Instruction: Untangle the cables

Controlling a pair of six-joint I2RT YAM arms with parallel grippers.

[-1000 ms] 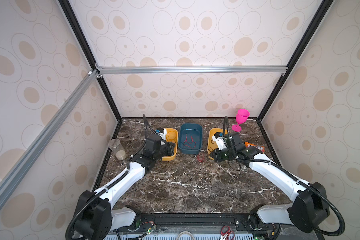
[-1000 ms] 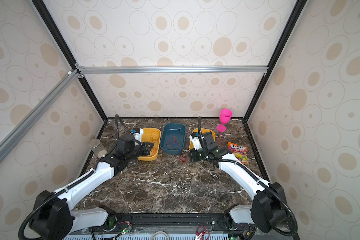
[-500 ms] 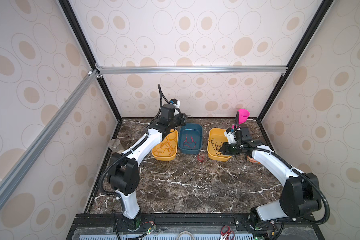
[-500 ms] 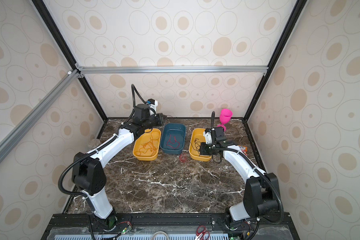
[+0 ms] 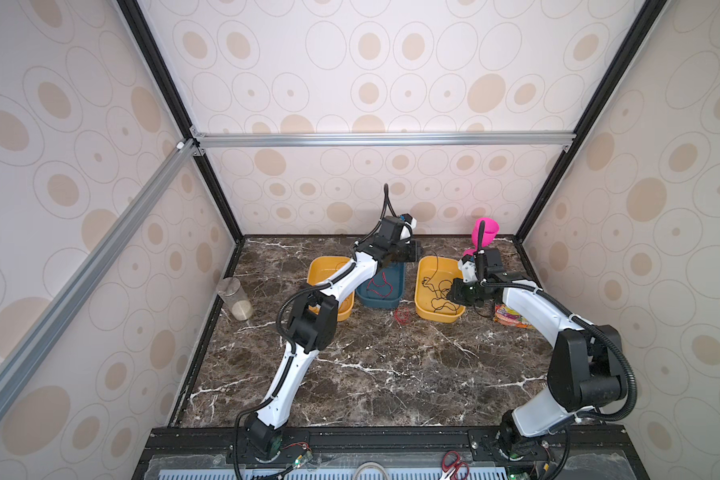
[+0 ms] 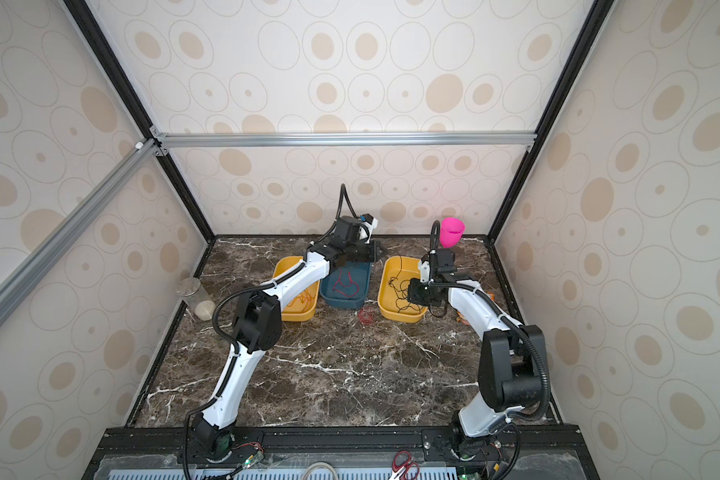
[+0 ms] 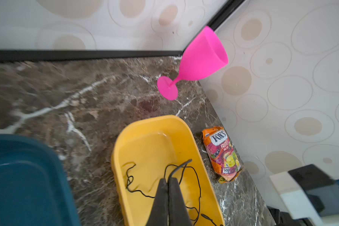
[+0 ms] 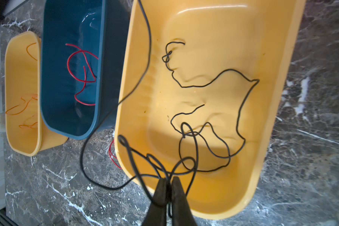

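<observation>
A second ago both arms sat folded low at the near edge of the trays. Now the left arm stretches toward the back wall, and the left gripper [image 5: 415,252] hangs just above centre in both top views, over the gap between the blue tray [image 5: 379,304] and the right yellow tray [image 5: 435,316]. The right gripper [image 5: 454,294] has moved in over that yellow tray. This looks like one strand being drawn out from bunched loops, which is what loosening the knot needs.

Both grippers are closed on the black cable [image 8: 184,135]. Most of it still lies looped in the right yellow tray. The red cable [image 8: 85,80] lies in the blue tray and the orange cable [image 8: 16,112] in the left yellow tray [image 5: 325,270]. A small red bundle [image 5: 402,316] lies on the table in front, between the blue and right yellow trays.

The top views are too small to show either grip. The left wrist view shows a strand rising from between pressed fingers. The right wrist view shows several loops pinched together and a long strand running out over the tray rim. Only the top views show the whole red bundle, and there the left arm hides much of the orange cable.
</observation>
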